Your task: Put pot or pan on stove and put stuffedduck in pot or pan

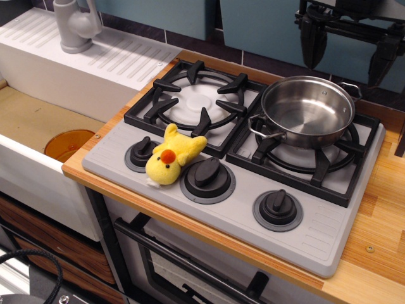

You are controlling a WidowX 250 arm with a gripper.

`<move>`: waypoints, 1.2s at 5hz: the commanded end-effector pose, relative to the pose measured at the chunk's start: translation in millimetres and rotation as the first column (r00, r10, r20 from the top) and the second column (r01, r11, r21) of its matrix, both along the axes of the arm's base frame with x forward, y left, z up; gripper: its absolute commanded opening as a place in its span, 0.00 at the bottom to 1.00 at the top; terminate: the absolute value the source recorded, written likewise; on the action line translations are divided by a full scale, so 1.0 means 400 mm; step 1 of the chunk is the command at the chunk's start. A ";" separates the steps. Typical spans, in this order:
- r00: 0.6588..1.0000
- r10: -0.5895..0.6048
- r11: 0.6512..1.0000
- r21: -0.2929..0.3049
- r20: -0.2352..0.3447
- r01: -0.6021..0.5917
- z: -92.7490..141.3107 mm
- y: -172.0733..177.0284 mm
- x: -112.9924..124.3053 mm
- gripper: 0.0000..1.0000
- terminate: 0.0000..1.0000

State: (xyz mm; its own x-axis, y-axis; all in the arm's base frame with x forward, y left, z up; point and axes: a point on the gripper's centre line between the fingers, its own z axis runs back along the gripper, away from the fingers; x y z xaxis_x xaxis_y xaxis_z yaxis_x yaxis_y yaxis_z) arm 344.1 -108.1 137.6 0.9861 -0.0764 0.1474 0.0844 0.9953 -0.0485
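The pot [308, 111] already sits on the right grate of the stove [329, 244], so what remains for me, as I judge it, is the stuffedduck [169, 158]. It lies on the grey front panel between the left and middle knobs, its tail end leaning against the left grate. My hand [351, 44] hangs high at the back right, above and behind the pot; its dark fingers point down with a gap between them, so I read it as open and gripping nothing. I should come down over the plush body, not the beak, pinch it across its soft middle, lift clear of the knobs and grate, and let go low inside the pot. The wooden worktop [380, 209] carries the stove; to the left sits a white sink [38, 126] with an orange dish [68, 143] in it.
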 end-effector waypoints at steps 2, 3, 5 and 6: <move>0.999 -0.035 0.998 0.056 0.030 0.034 -0.004 0.044 0.025 1.00 0.00; 0.998 -0.059 0.998 0.040 0.030 0.058 -0.008 0.083 0.042 1.00 0.00; 0.996 -0.084 0.996 0.030 0.040 0.083 -0.015 0.143 0.052 1.00 0.00; 0.994 -0.098 0.995 0.032 0.051 0.096 -0.030 0.174 0.049 1.00 0.00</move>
State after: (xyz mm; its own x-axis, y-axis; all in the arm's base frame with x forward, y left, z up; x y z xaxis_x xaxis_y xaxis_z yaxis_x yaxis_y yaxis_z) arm 359.2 -40.7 104.6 0.9750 -0.1762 0.1352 0.1804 0.9834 -0.0193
